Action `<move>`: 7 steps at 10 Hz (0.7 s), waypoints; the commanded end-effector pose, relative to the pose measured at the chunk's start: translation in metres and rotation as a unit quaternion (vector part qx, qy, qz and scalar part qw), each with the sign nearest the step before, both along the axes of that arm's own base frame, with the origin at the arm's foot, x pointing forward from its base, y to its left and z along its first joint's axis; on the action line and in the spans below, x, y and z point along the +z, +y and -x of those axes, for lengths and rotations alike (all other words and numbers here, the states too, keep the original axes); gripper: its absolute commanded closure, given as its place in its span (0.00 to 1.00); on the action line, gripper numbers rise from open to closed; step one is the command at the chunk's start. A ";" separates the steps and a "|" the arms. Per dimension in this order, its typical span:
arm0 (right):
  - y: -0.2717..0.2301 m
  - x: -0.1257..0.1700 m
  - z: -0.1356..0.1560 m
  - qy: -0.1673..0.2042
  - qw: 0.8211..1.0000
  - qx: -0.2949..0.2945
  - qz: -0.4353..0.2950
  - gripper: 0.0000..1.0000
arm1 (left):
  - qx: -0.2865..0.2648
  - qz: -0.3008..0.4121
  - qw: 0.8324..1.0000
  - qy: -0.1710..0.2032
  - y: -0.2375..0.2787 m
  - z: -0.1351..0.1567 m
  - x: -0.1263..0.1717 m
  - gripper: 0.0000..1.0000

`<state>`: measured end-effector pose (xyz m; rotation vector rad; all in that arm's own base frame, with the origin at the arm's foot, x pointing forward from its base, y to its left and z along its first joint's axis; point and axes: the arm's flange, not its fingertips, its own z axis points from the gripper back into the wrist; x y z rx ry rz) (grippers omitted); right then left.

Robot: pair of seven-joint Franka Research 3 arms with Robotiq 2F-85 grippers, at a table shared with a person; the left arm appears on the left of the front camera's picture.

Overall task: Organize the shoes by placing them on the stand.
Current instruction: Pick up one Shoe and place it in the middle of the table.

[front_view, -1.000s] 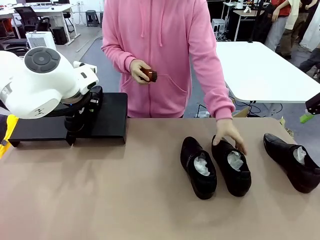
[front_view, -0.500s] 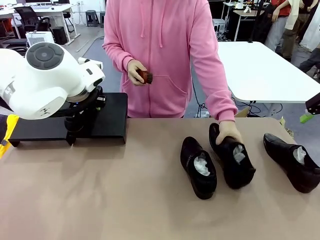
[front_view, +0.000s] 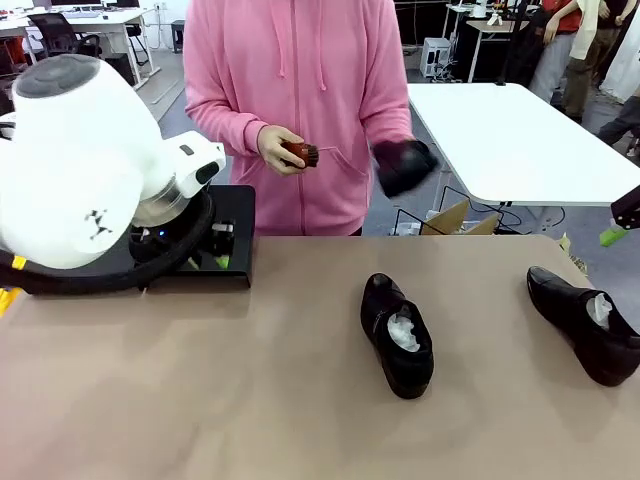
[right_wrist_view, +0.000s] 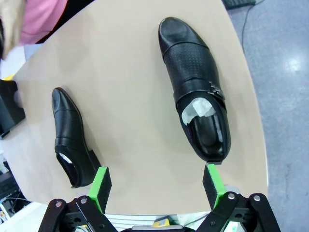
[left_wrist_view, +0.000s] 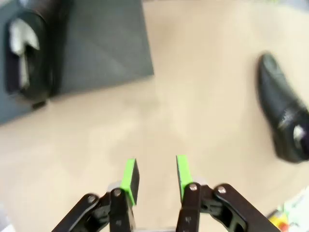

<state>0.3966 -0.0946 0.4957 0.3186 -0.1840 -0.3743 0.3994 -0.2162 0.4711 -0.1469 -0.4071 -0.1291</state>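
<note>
On the table two shoes, one on the stand, one with the person; left fingers narrow, right fingers wide.

The shoes are smooth black leather with a soft gloss, stuffed with crumpled white paper. The stand is matt black, the tabletop smooth matt beige.

Worktop: tan, matte, with a rounded corner at the far right. Far side, centre: person in a pink hoodie with drawstrings and a front pocket. Small brown brush at waist height in front of the hoodie. Far right: white table, with an open cardboard box just beside it, low down. Far left: desk and black office chair. Grey floor.
</note>
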 end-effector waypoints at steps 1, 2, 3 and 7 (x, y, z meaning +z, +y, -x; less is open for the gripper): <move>0.003 0.001 0.000 0.000 1.000 -0.009 0.002 0.00 | -0.008 0.011 0.999 0.037 0.036 0.019 0.016 0.56; 0.003 0.001 0.000 0.000 1.000 -0.009 0.002 0.00 | 0.002 0.025 0.999 0.038 0.043 0.024 0.015 0.56; 0.003 0.001 0.000 0.000 1.000 -0.009 0.002 0.00 | 0.016 0.045 0.998 0.040 0.052 0.023 0.011 0.56; 0.034 -0.010 0.002 0.006 0.990 0.121 0.074 0.00 | 0.007 0.026 0.999 0.045 0.036 0.023 0.016 0.56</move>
